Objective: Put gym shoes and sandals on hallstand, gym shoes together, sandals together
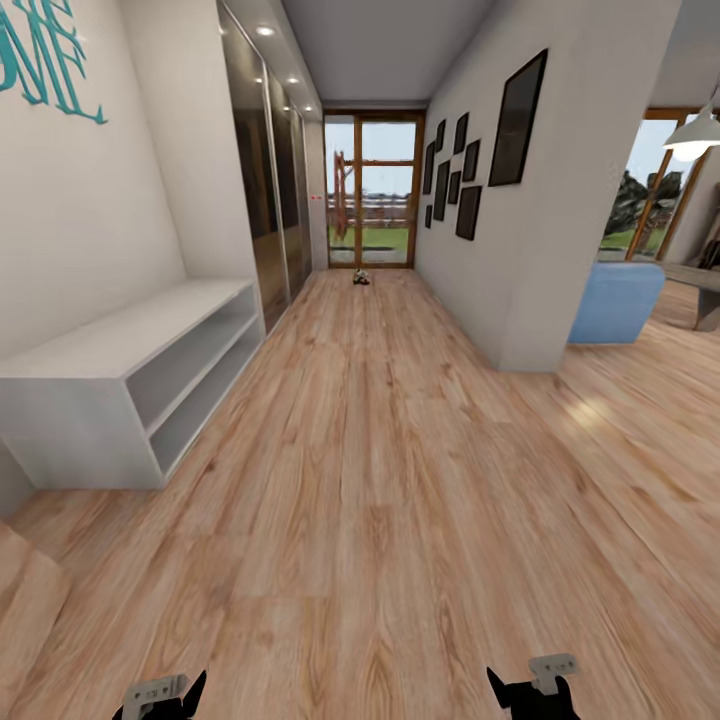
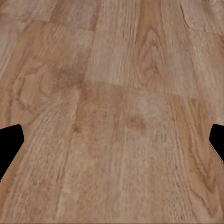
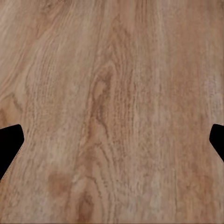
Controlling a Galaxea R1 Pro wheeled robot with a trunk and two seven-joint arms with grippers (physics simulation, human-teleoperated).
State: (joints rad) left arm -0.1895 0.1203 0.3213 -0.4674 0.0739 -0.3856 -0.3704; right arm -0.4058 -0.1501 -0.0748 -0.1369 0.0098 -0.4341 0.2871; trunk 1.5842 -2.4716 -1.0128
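Note:
The hallstand [image 1: 130, 345], a pale bench unit with two low open shelves, stands against the left wall under mint-green letters [image 1: 50, 55]; its top and shelves hold nothing. Far down the corridor floor [image 1: 380, 480], just before the glass door, lies a small clump of footwear [image 1: 360, 278], too small to tell gym shoes from sandals. My left gripper [image 1: 160, 700] and right gripper [image 1: 535, 695] peek in at the bottom edge of the head view. In the wrist views the left gripper [image 2: 112, 144] and the right gripper [image 3: 112, 144] are open over bare planks.
Mirrored wardrobe doors [image 1: 270, 180] line the left wall beyond the hallstand. A white wall with dark picture frames [image 1: 455, 175] bounds the corridor on the right and ends at a corner [image 1: 520, 350]. Behind it stands a blue armchair [image 1: 618, 300].

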